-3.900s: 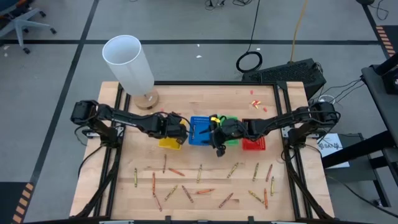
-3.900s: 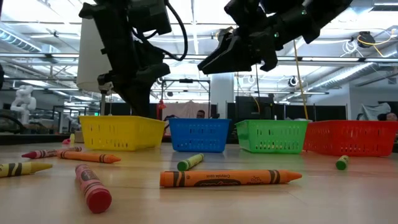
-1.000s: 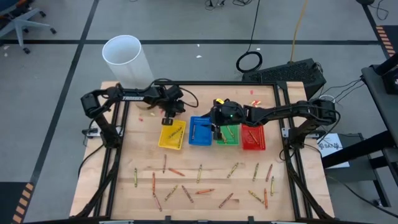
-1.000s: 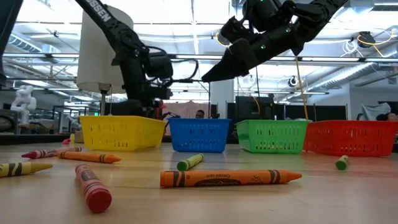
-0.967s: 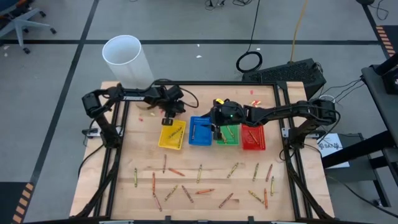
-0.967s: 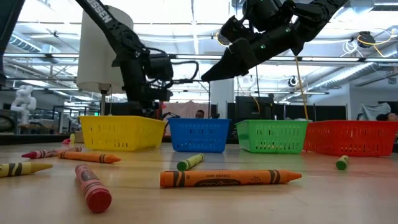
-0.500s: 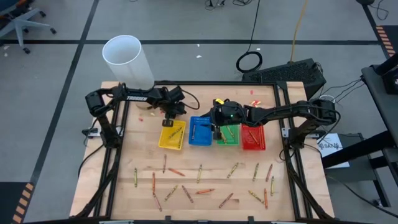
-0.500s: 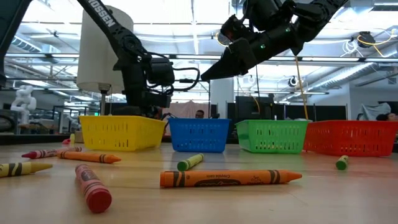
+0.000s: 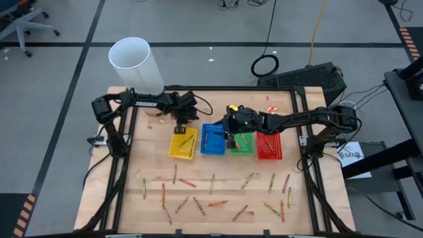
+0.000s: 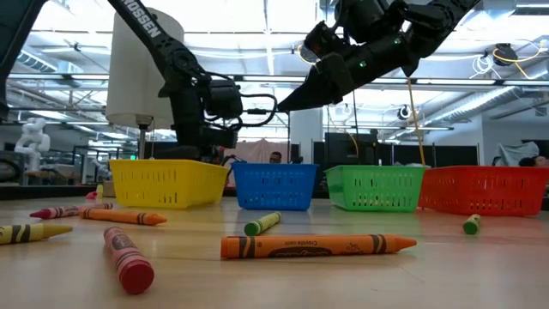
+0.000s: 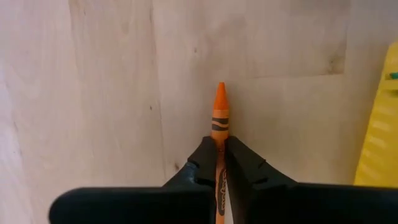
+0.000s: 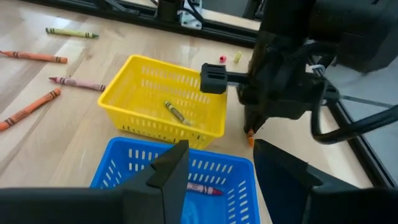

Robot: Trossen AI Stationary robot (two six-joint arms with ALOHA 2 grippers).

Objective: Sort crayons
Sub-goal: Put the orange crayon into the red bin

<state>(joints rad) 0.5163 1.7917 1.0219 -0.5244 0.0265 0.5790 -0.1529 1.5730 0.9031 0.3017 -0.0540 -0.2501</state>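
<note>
Left gripper clamped on orange crayon near table's far edge; right gripper open; arm lettering readable.

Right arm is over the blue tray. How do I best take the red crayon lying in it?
Grip the red crayon at mid-shaft, coming straight down with the open right gripper, jaws across its length. It lies flat on the blue tray floor, and the walls likely block any side approach. The left gripper is shut on an orange crayon beside the yellow tray.
</note>
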